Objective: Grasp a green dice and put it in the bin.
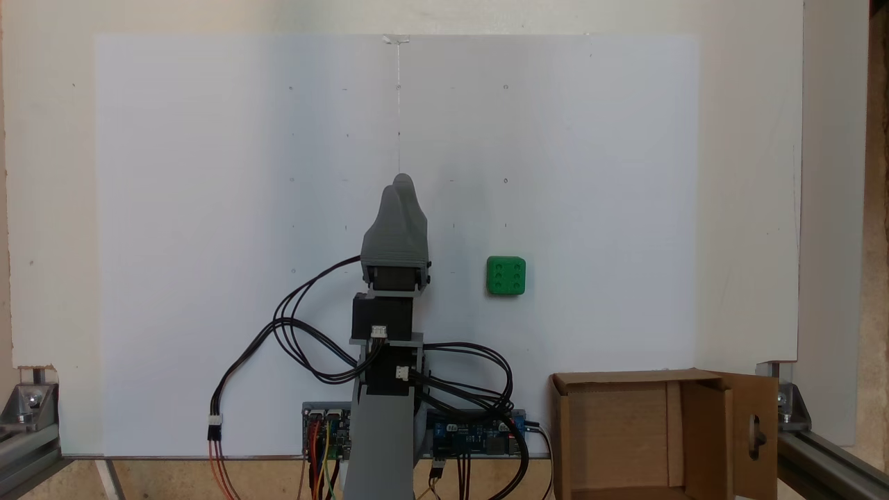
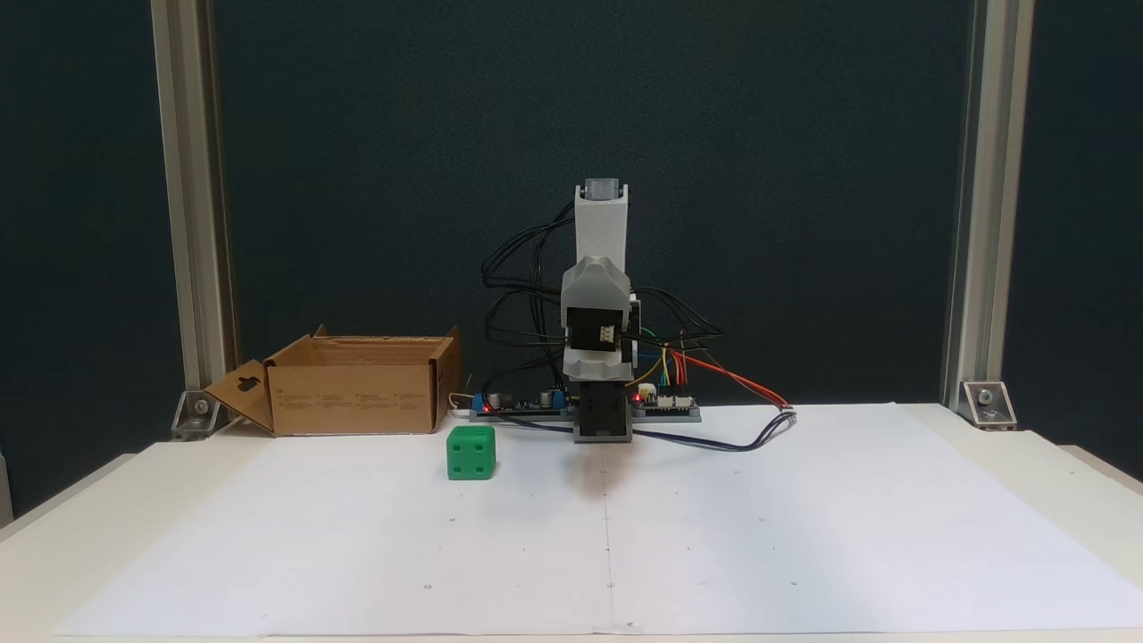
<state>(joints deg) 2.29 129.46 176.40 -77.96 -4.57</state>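
The brown corrugated cardboard bin (image 1: 625, 437) sits open-topped at the sheet's edge beside the arm's base, nothing visible inside, its holed flap folded outward. The grey plastic gripper (image 1: 403, 182) hangs with its tips pressed together, grasping nothing. The small bright green dice (image 1: 505, 275) rests flat and square on the white paper, well apart from both; a cube, it has no long axis.

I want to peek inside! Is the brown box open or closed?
Open. The box has its flaps spread outward, and a fixed view from above looks straight down onto its bare cardboard floor.
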